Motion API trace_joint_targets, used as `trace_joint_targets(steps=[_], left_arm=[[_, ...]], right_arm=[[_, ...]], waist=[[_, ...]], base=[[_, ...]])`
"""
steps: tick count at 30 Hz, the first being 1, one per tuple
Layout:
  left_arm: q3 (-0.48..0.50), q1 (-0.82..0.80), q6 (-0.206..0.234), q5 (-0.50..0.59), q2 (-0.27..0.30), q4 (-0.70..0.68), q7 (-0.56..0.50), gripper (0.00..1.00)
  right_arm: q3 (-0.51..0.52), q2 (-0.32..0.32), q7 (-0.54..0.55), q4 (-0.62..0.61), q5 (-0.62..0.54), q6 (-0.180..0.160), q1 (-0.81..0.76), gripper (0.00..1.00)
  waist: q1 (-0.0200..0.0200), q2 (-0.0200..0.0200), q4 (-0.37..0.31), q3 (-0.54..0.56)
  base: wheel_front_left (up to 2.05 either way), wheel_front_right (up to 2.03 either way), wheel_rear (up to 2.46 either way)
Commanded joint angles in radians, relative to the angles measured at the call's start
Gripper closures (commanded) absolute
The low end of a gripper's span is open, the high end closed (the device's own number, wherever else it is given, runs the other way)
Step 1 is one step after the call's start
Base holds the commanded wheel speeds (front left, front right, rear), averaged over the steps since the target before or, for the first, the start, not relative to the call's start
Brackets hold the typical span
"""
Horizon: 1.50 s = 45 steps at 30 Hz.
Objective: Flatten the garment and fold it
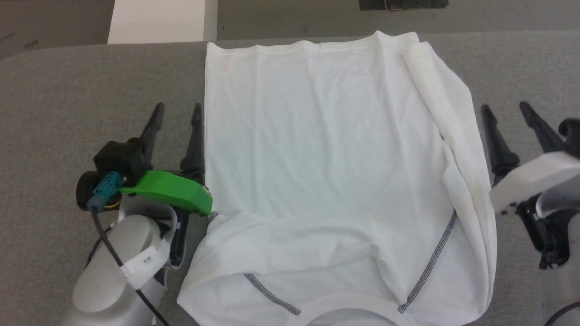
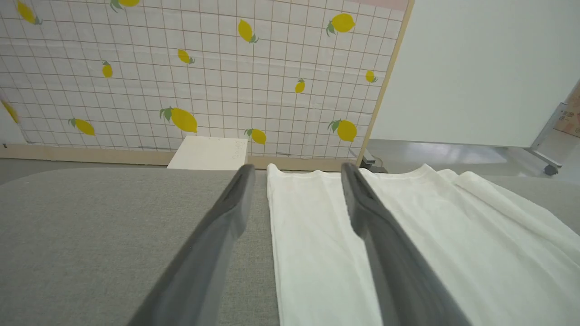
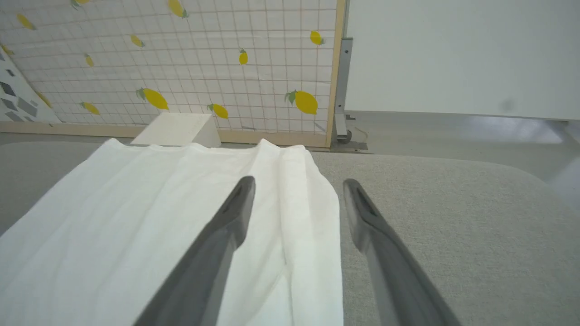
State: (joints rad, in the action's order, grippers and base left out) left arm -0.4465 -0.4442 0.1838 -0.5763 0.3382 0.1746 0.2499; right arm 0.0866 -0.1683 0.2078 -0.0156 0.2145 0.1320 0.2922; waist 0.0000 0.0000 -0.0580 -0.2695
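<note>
- Left gripper (image 1: pixel 177 108) open, fingers spread, empty; sitting just beside left edge of shirt (image 1: pixel 317 158).
- Right gripper (image 1: pixel 505 107) likewise open and empty, just off the right edge.
- Shirt lying on grey table (image 1: pixel 68 90) between both grippers, collar nearest robot, hem toward far edge.
- Left edge straight; right side doubled over in a long rumpled fold.
- Grey stitched seams visible near collar.
- White box (image 1: pixel 156 20) beyond table's far edge.

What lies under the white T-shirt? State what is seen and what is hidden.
The T-shirt lies on the grey table top, visible on both sides. Its right edge is folded over itself. Whatever sits beneath the fabric is covered.
</note>
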Motion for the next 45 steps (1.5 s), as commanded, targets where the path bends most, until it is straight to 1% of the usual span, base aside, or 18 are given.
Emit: trace_joint_targets(steps=[1,3,5,10,14,18,24,25,26,28,29,30,37,40,44,45], left_arm=[[0.029,0.013,0.009,0.019,0.008,-0.023,0.009,0.0],[0.085,0.019,0.009,0.044,0.005,-0.071,0.011,0.0],[0.131,0.027,0.004,0.077,-0.011,-0.119,0.011,0.0],[0.218,0.035,-0.033,0.145,-0.07,-0.195,0.012,0.0],[0.269,0.037,-0.067,0.191,-0.111,-0.229,0.012,0.0],[0.317,0.046,-0.097,0.222,-0.148,-0.256,0.012,0.0],[0.373,0.055,-0.139,0.254,-0.188,-0.272,0.012,0.0],[0.38,0.055,-0.144,0.259,-0.193,-0.273,0.012,0.0],[0.387,0.056,-0.15,0.265,-0.2,-0.274,0.012,0.0],[0.398,0.058,-0.162,0.275,-0.212,-0.275,0.012,0.0],[0.402,0.059,-0.167,0.279,-0.216,-0.274,0.012,0.0],[0.408,0.059,-0.173,0.284,-0.221,-0.273,0.012,0.0],[0.438,0.065,-0.203,0.312,-0.247,-0.258,0.012,0.0],[0.45,0.075,-0.214,0.322,-0.254,-0.248,0.012,0.0],[0.467,0.098,-0.226,0.334,-0.258,-0.229,0.012,0.0],[0.471,0.105,-0.23,0.337,-0.258,-0.223,0.012,0.0]], right_arm=[[0.012,-0.012,0.031,0.035,0.015,-0.001,0.061,0.0],[0.032,-0.024,0.083,0.099,0.028,-0.001,0.141,0.0],[0.048,-0.041,0.129,0.165,0.039,-0.001,0.22,0.0],[0.068,-0.085,0.198,0.317,0.064,-0.001,0.4,0.0],[0.07,-0.114,0.247,0.418,0.058,-0.001,0.511,0.0],[0.052,-0.14,0.304,0.481,0.052,-0.001,0.595,0.0],[0.029,-0.161,0.377,0.527,0.061,-0.001,0.687,0.0],[0.028,-0.165,0.385,0.531,0.061,-0.001,0.696,0.22],[0.026,-0.169,0.393,0.536,0.06,-0.001,0.705,0.5],[0.024,-0.175,0.402,0.541,0.053,-0.001,0.718,0.7],[0.02,-0.179,0.401,0.541,0.048,-0.001,0.721,0.87],[0.022,-0.181,0.396,0.539,0.046,-0.001,0.725,1.0],[0.029,-0.19,0.321,0.521,0.05,-0.001,0.706,1.0],[0.049,-0.188,0.287,0.51,0.066,-0.001,0.666,1.0],[0.037,-0.192,0.281,0.496,0.097,-0.001,0.587,0.99],[0.038,-0.19,0.276,0.492,0.1,-0.001,0.565,0.92]], waist=[[0.0,0.0,0.045,-0.069],[0.0,0.0,0.065,-0.109],[0.0,0.0,0.087,-0.151],[0.0,0.0,0.138,-0.248],[0.0,0.0,0.166,-0.308],[0.0,0.0,0.185,-0.351],[0.0,0.0,0.198,-0.398],[0.0,0.0,0.2,-0.402],[0.0,0.0,0.201,-0.407],[0.0,0.0,0.202,-0.413],[0.0,0.0,0.202,-0.414],[0.0,0.0,0.202,-0.415],[0.0,0.0,0.189,-0.381],[0.0,0.0,0.178,-0.342],[0.0,0.0,0.155,-0.285],[0.0,0.0,0.148,-0.271]], base=[[0.0,0.0,0.0],[0.0,0.0,0.0],[0.0,0.0,0.0],[0.0,0.0,0.0],[0.0,0.0,0.0],[0.0,0.0,0.0],[0.0,0.0,0.0],[0.0,0.0,0.0],[0.0,0.0,0.0],[0.0,0.0,0.0],[0.0,0.0,0.0],[0.0,0.0,0.0],[0.0,0.0,0.0],[0.0,0.0,0.0],[0.0,0.0,0.0],[0.0,0.0,0.0]])
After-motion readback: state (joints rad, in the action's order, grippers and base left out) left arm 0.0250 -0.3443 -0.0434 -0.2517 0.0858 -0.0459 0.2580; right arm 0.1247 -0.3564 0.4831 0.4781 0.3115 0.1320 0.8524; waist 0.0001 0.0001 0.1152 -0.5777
